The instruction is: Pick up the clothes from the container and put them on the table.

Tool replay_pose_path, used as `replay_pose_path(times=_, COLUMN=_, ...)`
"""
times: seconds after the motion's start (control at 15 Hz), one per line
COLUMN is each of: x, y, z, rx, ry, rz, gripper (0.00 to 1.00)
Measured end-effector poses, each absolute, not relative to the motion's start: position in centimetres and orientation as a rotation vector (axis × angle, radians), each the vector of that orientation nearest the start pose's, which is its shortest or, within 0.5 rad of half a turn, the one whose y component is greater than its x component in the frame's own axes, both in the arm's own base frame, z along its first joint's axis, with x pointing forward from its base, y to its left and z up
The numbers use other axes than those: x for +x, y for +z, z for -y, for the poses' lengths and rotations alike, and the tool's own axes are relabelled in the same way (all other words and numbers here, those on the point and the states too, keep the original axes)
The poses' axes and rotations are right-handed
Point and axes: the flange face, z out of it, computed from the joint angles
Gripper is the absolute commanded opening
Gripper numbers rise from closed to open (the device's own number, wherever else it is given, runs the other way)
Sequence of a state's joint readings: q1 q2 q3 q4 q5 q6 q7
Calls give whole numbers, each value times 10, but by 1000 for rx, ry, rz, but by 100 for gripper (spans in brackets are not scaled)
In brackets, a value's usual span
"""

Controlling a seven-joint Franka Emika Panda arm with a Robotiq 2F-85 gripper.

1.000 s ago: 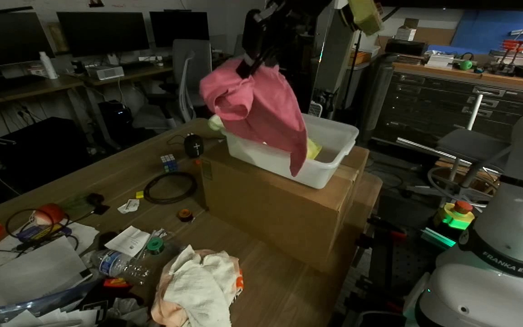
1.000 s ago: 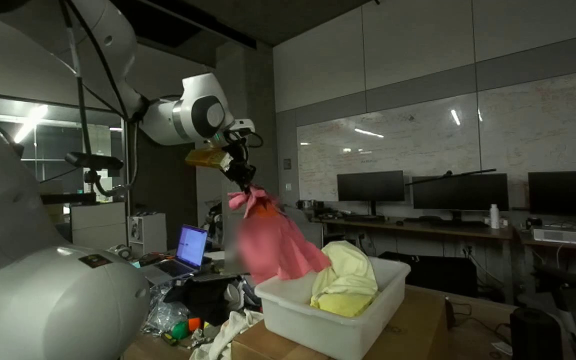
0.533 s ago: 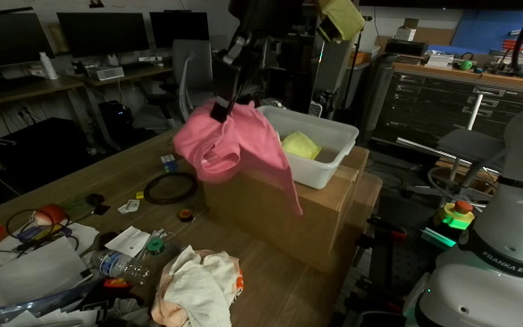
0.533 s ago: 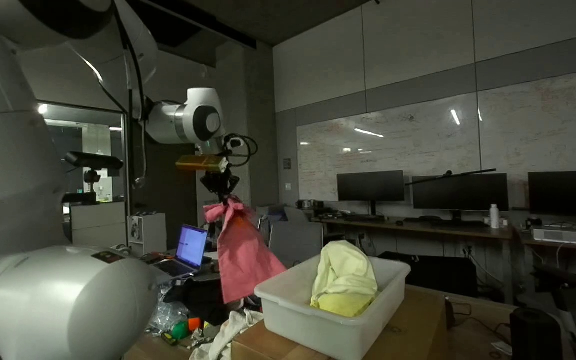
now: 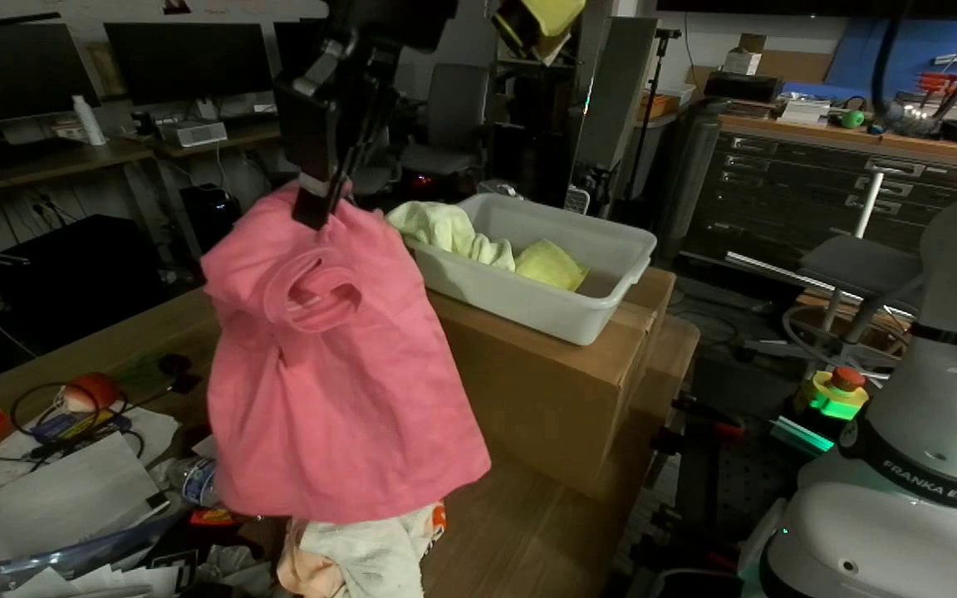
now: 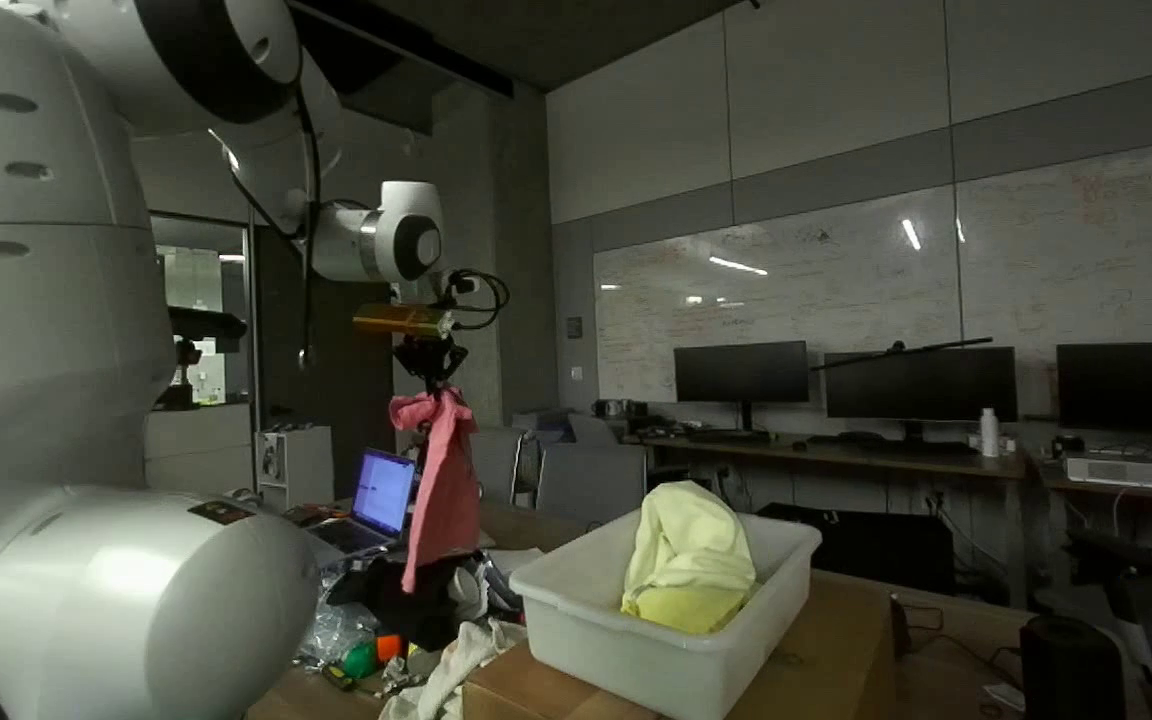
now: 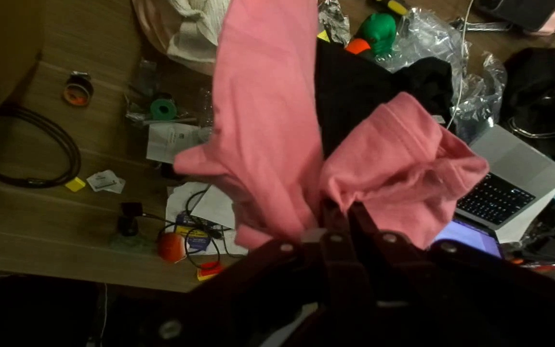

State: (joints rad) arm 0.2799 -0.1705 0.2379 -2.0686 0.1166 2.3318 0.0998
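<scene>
1. The table (image 5: 520, 531) is the goal. Its wood shows beside the cardboard box (image 5: 520, 407), and I judge this a suitable place for one more garment.
2. The container (image 6: 626, 660) stands upright on the cardboard box. It is not emptied, so the task is not yet finished.
3. The pink garment (image 5: 337, 399) is the object of the present step. In both exterior views it hangs outside the container, and the wrist view shows the table beneath. The step, I believe, is the carrying, before the laying down.
4. The pale yellow-green cloth (image 6: 691, 545) lies in the container, heaped above the rim. I cannot tell if it is one piece or two. Probably it should be fetched afterwards.
5. The beige-and-white cloth (image 5: 383, 556) lies on the table, partly hidden by the pink garment. Whether the hem touches it, I cannot tell. This portion seems done.
6. The gripper (image 7: 346, 208) pinches a fold of the pink garment near its top. Next, I suppose, it must come down until the fabric rests on the table, then release, then rise without dragging it.
</scene>
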Motion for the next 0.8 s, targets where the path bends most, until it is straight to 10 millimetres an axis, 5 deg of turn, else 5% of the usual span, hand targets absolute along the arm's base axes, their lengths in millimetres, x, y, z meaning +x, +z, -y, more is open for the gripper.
replay_pose_path(times=0.07, x=472, y=550, z=-280, rx=-2855, ry=-578, rz=523, gripper=32)
replay_pose_path(times=0.2, x=479, y=544, z=-285, rx=-2886, ry=-570, rz=547, gripper=38)
replay_pose_path(times=0.53, x=492, y=521, z=-286, rx=-3048, ry=-568, rz=616, gripper=76)
replay_pose_path(times=0.73, x=499, y=512, z=-272, rx=-3131, ry=-562, rz=560, gripper=99)
replay_pose_path(times=0.8, x=503, y=511, z=-262, rx=-3152, ry=-553, rz=517, gripper=100)
